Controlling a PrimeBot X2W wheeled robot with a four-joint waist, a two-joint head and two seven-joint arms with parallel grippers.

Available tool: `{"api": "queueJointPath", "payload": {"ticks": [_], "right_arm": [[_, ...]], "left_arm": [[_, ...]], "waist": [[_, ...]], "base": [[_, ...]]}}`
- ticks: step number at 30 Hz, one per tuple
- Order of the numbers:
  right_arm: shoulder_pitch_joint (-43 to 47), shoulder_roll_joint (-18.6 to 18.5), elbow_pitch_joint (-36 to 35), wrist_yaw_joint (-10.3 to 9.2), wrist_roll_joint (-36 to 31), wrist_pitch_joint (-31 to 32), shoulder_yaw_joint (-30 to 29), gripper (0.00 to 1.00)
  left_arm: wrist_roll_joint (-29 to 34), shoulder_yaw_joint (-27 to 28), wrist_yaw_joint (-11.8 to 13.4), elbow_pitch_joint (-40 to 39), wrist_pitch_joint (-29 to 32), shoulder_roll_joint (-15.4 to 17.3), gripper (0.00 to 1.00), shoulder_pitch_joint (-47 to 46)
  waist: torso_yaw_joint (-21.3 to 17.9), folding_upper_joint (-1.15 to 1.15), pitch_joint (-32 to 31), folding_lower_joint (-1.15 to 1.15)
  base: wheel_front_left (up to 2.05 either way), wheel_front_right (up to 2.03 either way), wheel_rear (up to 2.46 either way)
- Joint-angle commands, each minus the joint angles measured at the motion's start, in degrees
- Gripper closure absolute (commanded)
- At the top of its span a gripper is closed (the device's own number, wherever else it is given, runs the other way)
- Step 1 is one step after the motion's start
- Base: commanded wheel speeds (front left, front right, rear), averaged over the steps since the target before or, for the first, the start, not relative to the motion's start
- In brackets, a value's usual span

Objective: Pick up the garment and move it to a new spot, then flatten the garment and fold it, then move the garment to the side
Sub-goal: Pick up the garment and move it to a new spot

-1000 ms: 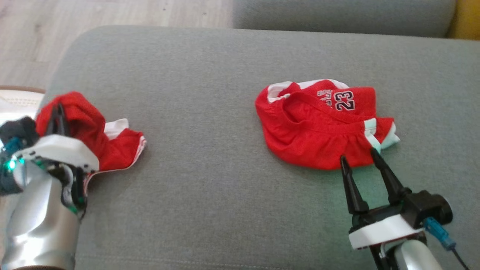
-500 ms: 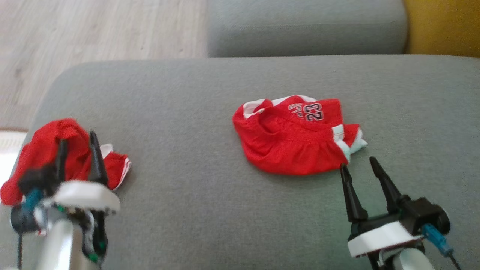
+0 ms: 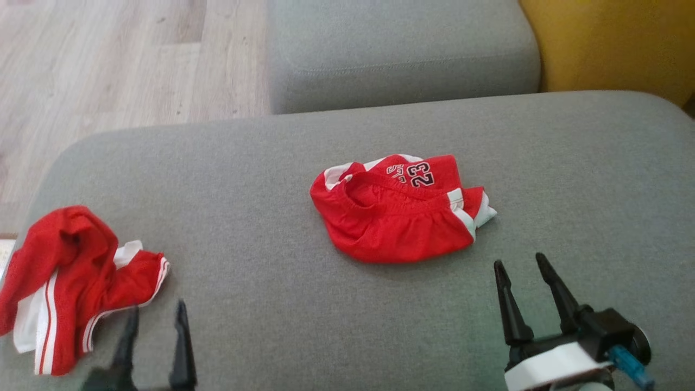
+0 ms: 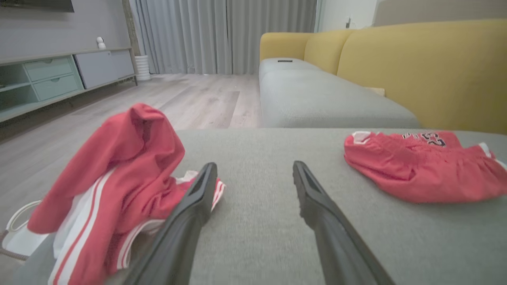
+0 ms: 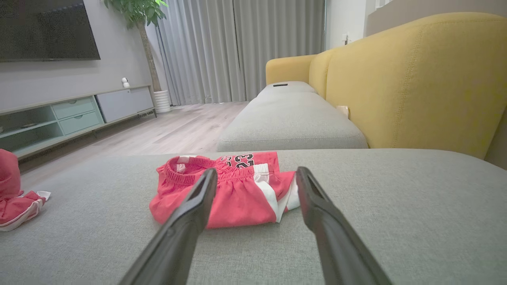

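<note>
Garment (image 3: 76, 260), red with white side stripes, lies in a loose crumpled heap at the lower left of the head frame, near the edge of the grey sofa cushion (image 3: 260, 157). Just beside it, toward the bottom edge, the left claw (image 3: 155, 314) stands wide open and holds nothing. The right claw (image 3: 518, 263), at lower right, is equally spread and empty, short of the red numbered shorts (image 3: 396, 228) at centre. The cloth looks light, thin and floppy, probably slippery mesh, so it should sag and bunch when lifted. A pinch on the striped hem or another firm edge seems safer than the heap's middle.
</note>
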Motion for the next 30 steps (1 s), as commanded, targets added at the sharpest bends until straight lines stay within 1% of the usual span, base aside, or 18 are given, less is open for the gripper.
{"api": "queueJointPath", "payload": {"ticks": [1,6,20,30], "right_arm": [[-1.1,-0.2,-1.7,0.43,-0.2,-0.4,1.6,0.0],[0.4,-0.3,-1.4,0.43,-0.5,-0.4,2.1,0.0],[2.4,-0.2,-0.6,0.43,-0.1,-0.4,3.2,0.0],[3.0,-0.1,-0.3,0.43,0.7,-0.4,4.0,0.0]], "left_arm": [[0.7,1.2,0.7,-1.4,-0.3,-0.3,0.0,-1.4],[0.9,0.2,1.6,0.0,-0.3,-0.5,0.0,0.4],[1.5,-0.7,1.9,2.1,-0.3,-0.5,0.0,1.2],[2.3,-0.3,1.9,3.1,-0.3,-0.5,0.0,1.3]], "waist": [[-0.3,0.0,-0.7,0.0],[-0.5,0.0,-2.2,0.0],[-0.1,0.0,-4.8,0.0],[-0.1,0.0,-5.2,0.0]], "base": [[0.0,0.0,0.0],[0.0,0.0,0.0],[0.0,0.0,0.0],[0.0,0.0,0.0]]}}
